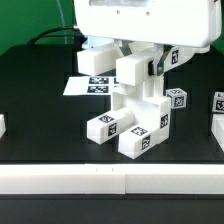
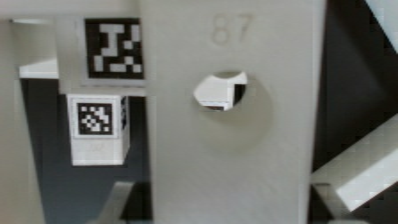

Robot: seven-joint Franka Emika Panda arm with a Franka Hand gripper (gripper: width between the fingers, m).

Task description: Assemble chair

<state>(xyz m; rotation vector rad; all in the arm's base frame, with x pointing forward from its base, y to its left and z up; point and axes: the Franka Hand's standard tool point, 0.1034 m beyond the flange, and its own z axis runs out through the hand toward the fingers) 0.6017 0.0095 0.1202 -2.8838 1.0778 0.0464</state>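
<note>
The chair is a stack of glossy white blocks with square tags. Its lower part (image 1: 128, 128) rests on the black table. A white bar (image 1: 140, 82) lies flat on top of it, and my gripper (image 1: 141, 60) is shut on that bar from above. In the wrist view the bar (image 2: 231, 140) fills the middle, with a round hole (image 2: 222, 90). My gripper (image 2: 240, 205) has one finger on each side of the bar, touching it. Beyond the bar, other tagged chair blocks (image 2: 98, 120) show.
The marker board (image 1: 92, 86) lies flat behind the chair. A small tagged white block (image 1: 177, 97) sits to the exterior view's right, another (image 1: 218, 102) at the right edge. A white piece (image 1: 2, 126) shows at the left edge. A white rail (image 1: 110, 178) borders the table's front.
</note>
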